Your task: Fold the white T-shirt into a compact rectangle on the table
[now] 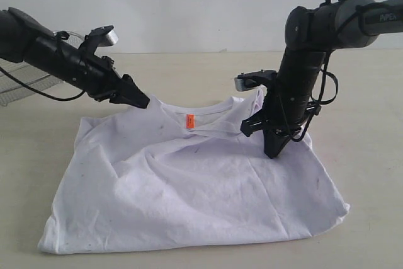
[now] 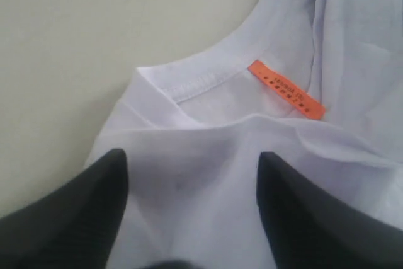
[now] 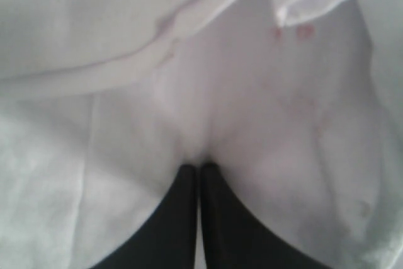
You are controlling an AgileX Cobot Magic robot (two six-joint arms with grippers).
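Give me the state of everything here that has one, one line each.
White cotton T-shirt: spread creased on the beige table, orange neck label showing, not yet compact.
Left gripper: open, over the shoulder by the collar, holding nothing.
Right gripper: shut, pinching puckered shirt cloth.

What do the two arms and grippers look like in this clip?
The left arm and right arm are matte black tubes with rounded joints. The left gripper and right gripper have black fingers tapering to points, ribbed inside. Silver-faced cameras sit at the wrists. Black cables loop alongside. Cropped white lettering marks the right arm.
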